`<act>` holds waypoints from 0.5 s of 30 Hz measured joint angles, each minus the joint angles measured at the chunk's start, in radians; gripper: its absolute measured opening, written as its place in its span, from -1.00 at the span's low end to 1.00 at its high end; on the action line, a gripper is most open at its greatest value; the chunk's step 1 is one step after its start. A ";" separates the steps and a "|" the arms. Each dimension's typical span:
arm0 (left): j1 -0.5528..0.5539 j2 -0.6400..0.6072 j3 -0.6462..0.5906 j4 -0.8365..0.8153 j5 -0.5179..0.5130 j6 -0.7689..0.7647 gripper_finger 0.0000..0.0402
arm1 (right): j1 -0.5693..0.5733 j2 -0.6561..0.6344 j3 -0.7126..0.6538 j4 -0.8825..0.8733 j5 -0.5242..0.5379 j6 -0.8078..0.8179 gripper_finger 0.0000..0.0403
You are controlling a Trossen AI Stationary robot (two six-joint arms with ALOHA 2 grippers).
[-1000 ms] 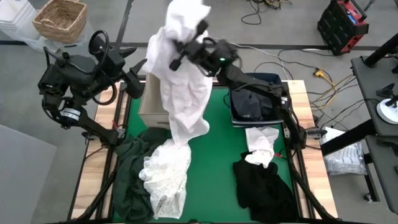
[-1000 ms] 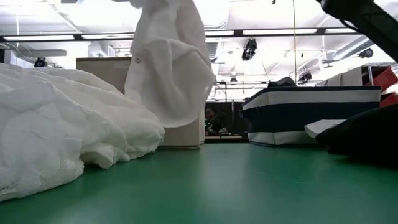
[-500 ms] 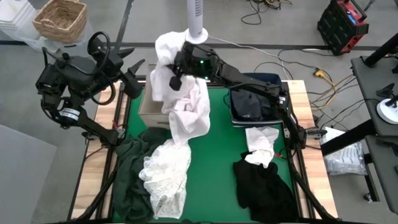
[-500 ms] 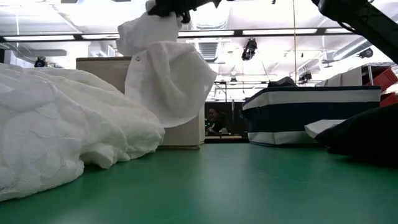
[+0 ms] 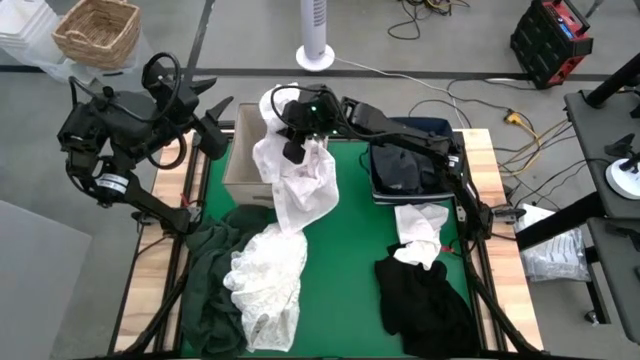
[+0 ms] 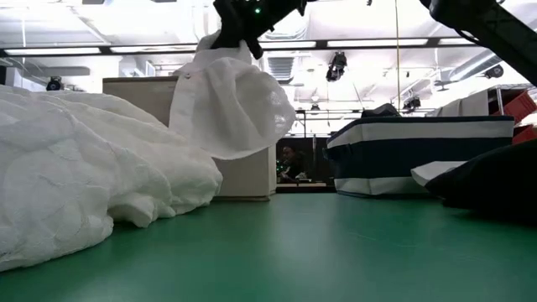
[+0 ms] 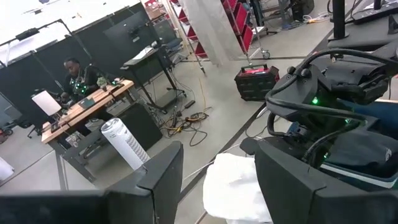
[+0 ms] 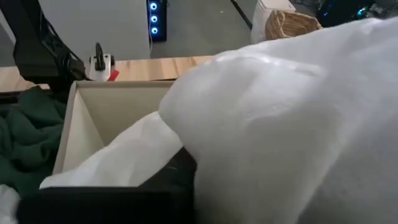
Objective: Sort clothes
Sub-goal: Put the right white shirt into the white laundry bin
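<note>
My right gripper (image 5: 297, 122) is over the open beige box (image 5: 240, 168) at the table's far left, shut on a white garment (image 5: 300, 180). That garment drapes over the box's right wall, and its lower end hangs above the green mat. It fills the right wrist view (image 8: 280, 112) and hangs in the low view (image 6: 231, 109). My left gripper (image 5: 215, 135) waits open beyond the table's left edge. On the mat lie a dark green garment (image 5: 208, 268), a white lacy one (image 5: 265, 280), a small white one (image 5: 420, 228) and a black one (image 5: 420, 295). My right gripper holds the white garment by its bunched upper part (image 5: 272, 108), coming from above and slanting toward the box. The cloth itself hides the fingers in the wrist view. The upper part sits above the box's opening, the rest hangs slack over the box's right wall (image 5: 285, 170).
A navy blue bin (image 5: 410, 165) with dark cloth inside stands at the far right of the mat. The box's inside (image 8: 93, 118) shows pale walls. A wicker basket (image 5: 97, 30) and a white fan base (image 5: 315, 57) stand on the floor beyond the table.
My right gripper has come down from high above the table to just over the beige box, still shut on the white garment. The garment's stretched-up top has dropped and bunched over the box, while its lower end has stayed hanging above the mat.
</note>
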 joint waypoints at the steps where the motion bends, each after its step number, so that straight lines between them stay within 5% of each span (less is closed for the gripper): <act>1: 0.000 0.000 0.000 -0.006 0.000 -0.007 -0.12 | 0.000 0.000 0.000 -0.004 0.000 -0.002 -0.58; 9: 0.000 0.001 0.000 -0.034 0.000 -0.048 -0.12 | 0.000 -0.002 0.000 -0.141 0.000 0.026 0.14; 15: 0.000 0.001 0.000 -0.034 0.001 -0.056 -0.12 | 0.000 -0.014 0.000 -0.225 0.008 0.056 0.46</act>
